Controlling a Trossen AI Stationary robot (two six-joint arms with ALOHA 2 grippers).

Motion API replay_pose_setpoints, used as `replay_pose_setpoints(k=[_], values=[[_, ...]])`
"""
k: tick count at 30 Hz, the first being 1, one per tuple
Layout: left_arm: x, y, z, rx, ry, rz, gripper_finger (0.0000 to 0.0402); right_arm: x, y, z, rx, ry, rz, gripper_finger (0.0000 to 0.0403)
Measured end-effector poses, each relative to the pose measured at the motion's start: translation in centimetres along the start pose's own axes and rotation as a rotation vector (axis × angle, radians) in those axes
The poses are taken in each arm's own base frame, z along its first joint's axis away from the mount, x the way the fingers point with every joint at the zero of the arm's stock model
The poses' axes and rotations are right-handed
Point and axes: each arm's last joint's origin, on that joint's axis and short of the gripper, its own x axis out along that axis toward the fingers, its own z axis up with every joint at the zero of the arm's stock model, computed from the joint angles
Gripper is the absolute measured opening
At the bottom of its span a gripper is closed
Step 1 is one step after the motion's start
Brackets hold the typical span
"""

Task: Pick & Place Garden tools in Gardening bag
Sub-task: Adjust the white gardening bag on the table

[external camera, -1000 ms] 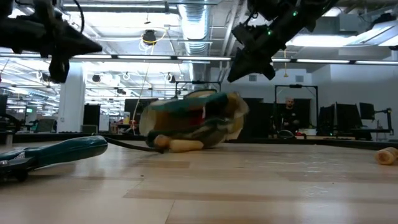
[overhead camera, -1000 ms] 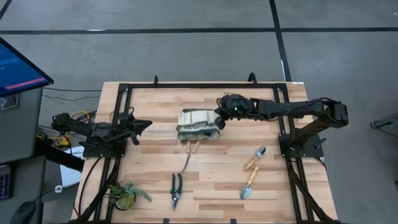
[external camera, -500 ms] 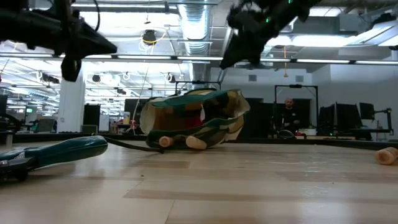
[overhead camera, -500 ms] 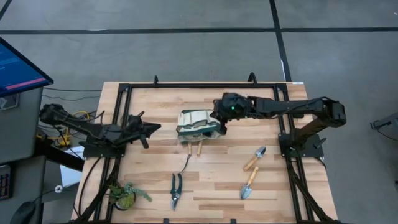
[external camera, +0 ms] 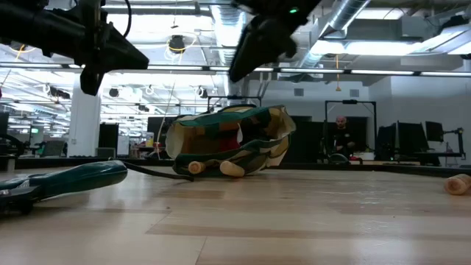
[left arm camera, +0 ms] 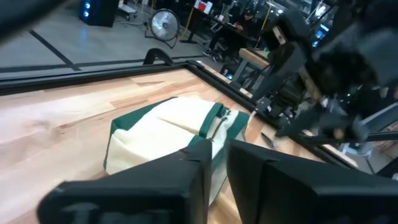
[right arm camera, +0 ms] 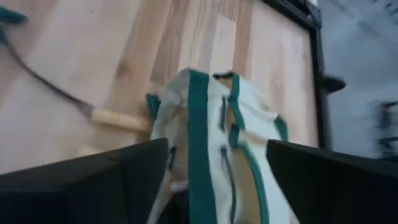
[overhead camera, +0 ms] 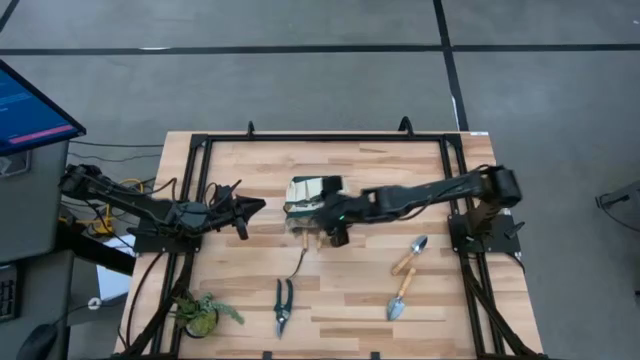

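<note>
Four tools out: shears (overhead camera: 283, 305) at 7 o'clock on the table (overhead camera: 250, 170), two trowels (overhead camera: 403, 278) at 4 o'clock, and a thin hooked tool (overhead camera: 299, 263) just below the bag.
Bag: the bag (overhead camera: 310, 198) lies tipped on its side near the table's middle; in the low view its mouth (external camera: 235, 136) gapes, with two pale wooden handle ends (external camera: 212, 168) poking out at the bottom and something red inside.
Progress: judged early to midway; some tools look lodged in the bag, four are left, and the bag is not upright.
Right gripper: the right gripper (overhead camera: 337, 222) hangs at the bag's 4 o'clock edge, fingers spread wide on either side of the fabric in the right wrist view, clamping nothing.
Left gripper: the left gripper (overhead camera: 245, 208) hovers at 9 o'clock of the bag, well apart from it, fingers nearly together with a narrow gap, empty.
Materials: bag of soft cream cloth with green trim, slumped and creased; trowels with round wooden grips and shiny metal blades; shears dark and slim; table of light wood planks inside a black frame.
Other: a leafy plant (overhead camera: 200, 311) sits at the 8 o'clock corner.
</note>
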Motion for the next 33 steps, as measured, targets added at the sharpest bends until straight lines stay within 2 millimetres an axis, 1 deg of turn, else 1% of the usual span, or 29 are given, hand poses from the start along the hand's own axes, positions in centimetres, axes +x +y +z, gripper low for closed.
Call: replay_pose_setpoints(k=[3, 5, 7, 10, 12, 15, 17, 19, 21, 25, 26, 27, 30, 33], values=[[0.0, 0.0, 0.0, 0.0, 0.005, -0.007, 0.006, 1.8, 1.4, 1.5, -0.123, 0.07, -0.046, 0.0302], [0.0, -0.1, 0.0, -0.003, 0.011, -0.017, 0.0071, 3.0, 2.1, 2.3, -0.168, 0.11, -0.079, 0.0314], [0.0, -0.1, 0.0, -0.005, 0.019, -0.033, 0.0079, 4.1, 2.5, 2.7, -0.195, 0.17, -0.115, 0.032], [0.0, -0.2, -0.1, -0.008, 0.032, -0.058, 0.0086, 6.2, 2.5, 2.8, -0.232, 0.251, -0.155, 0.0321], [0.0, -0.2, -0.1, -0.008, 0.04, -0.07, 0.0087, 7.5, 2.1, 2.6, -0.239, 0.305, -0.185, 0.032], [0.0, -0.3, -0.1, -0.011, 0.048, -0.088, 0.0087, 9.1, 1.4, 1.8, -0.229, 0.42, -0.246, 0.031], [0.0, -0.4, -0.1, -0.013, 0.056, -0.103, 0.0087, 9.7, 0.9, 1.2, -0.209, 0.492, -0.255, 0.0289], [0.0, -0.4, -0.1, -0.016, 0.065, -0.119, 0.0086, 9.9, 0.1, 0.9, -0.154, 0.527, -0.238, 0.0253], [0.0, -0.4, -0.1, -0.018, 0.068, -0.127, 0.0084, 9.9, -0.7, 0.8, -0.094, 0.555, -0.192, 0.0196], [0.0, -0.5, -0.1, -0.025, 0.067, -0.135, 0.0081, 9.7, -2.3, 0.6, 0.013, 0.563, -0.102, 0.0047], [0.0, -0.5, 0.0, -0.027, 0.066, -0.135, 0.0081, 9.6, -2.7, 0.5, 0.032, 0.565, -0.082, 0.0024], [0.0, -0.5, 0.0, -0.03, 0.062, -0.138, 0.0081, 9.4, -3.3, 0.5, 0.056, 0.566, -0.071, 0.0017], [0.0, -0.5, 0.0, -0.033, 0.059, -0.14, 0.0081, 9.0, -5.0, 0.5, 0.151, 0.561, -0.046, 0.0014], [0.0, -0.6, 0.1, -0.036, 0.056, -0.141, 0.008, 8.8, -6.9, -0.1, 0.298, 0.562, 0.052, 0.0005]])
